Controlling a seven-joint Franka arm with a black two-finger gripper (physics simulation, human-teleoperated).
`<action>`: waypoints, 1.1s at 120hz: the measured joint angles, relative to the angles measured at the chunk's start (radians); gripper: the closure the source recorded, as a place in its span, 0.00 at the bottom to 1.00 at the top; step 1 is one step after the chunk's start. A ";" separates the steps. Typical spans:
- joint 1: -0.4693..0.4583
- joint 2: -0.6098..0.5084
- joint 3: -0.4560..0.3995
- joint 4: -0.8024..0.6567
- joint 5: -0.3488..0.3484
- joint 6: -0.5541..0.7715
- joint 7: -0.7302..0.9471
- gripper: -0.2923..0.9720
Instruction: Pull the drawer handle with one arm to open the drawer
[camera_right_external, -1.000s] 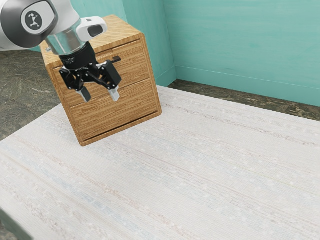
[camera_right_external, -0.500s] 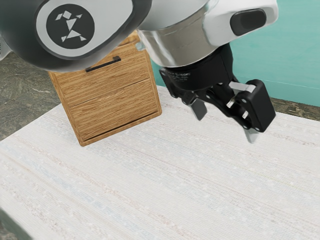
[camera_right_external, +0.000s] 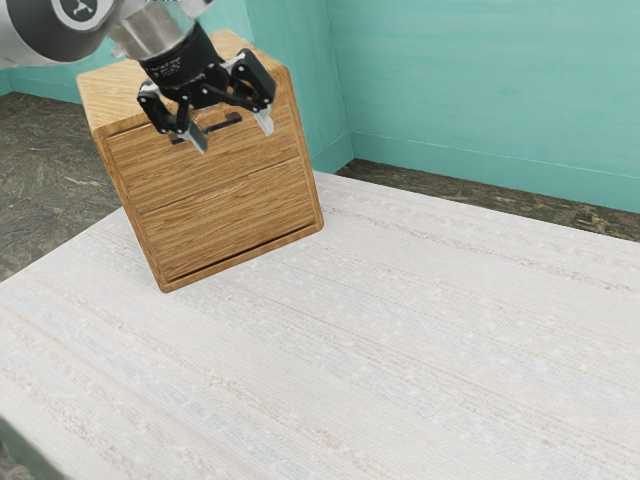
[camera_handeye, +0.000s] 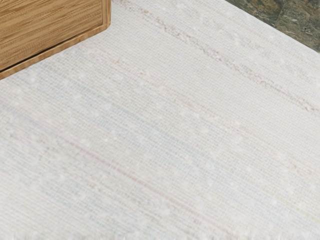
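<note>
Warm matt oak grain on the cabinet (camera_right_external: 215, 205), flat black on the handle (camera_right_external: 222, 124). Black matt plastic for the gripper (camera_right_external: 233, 134), silvery metal at the fingertips (camera_right_external: 266, 122). Pale, streaky woven fabric over the table (camera_right_external: 400, 330). Smooth teal paint on the wall (camera_right_external: 480, 70).

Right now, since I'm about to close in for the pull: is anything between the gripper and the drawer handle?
Nothing visible does. The open gripper hangs right in front of the handle on the upper drawer, with no object between them.
</note>
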 joint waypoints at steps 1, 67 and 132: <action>-0.002 -0.003 -0.005 0.002 0.005 -0.011 0.002 0.23; 0.088 0.094 0.011 -0.113 -0.013 0.294 0.779 0.23; 0.447 0.384 0.063 -0.022 -0.494 0.337 1.527 0.23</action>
